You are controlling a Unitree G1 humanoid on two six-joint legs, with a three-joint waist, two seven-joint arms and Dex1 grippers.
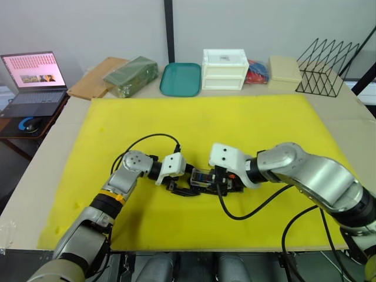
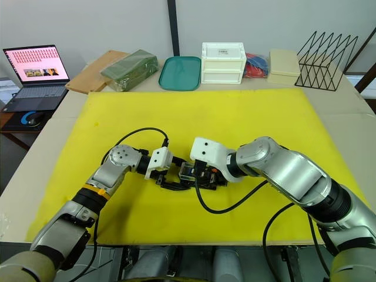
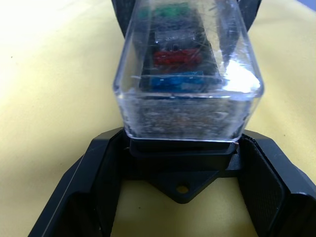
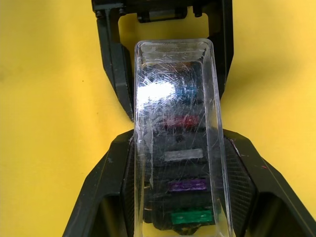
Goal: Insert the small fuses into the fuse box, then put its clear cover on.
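- The fuse box (image 2: pixel 197 175) is seen lying on the yellow mat (image 2: pixel 247 117), near its front middle, between the two grippers.
- The clear cover (image 4: pixel 177 133) is seated over the fuse box; the small fuses (image 4: pixel 186 186) are seen through it in their slots: green, purple, grey, red and teal in the right wrist view.
- The left gripper (image 3: pixel 182 192) is set at one end of the box. Its black fingers (image 3: pixel 94 182) stand on either side of the box's end tab (image 3: pixel 182 186); whether they press on the box cannot be told.
- The right gripper (image 4: pixel 180 197) straddles the covered box from the opposite end, a finger close along each long side; firm contact cannot be confirmed.
- At the far edge of the table (image 1: pixel 35 182), well apart from the box, a green tray (image 1: pixel 180 79), a white drawer unit (image 1: pixel 224 69) and a black wire rack (image 1: pixel 323 67) are noted.
- A laptop (image 1: pixel 32 82) stands open to the robot's left.
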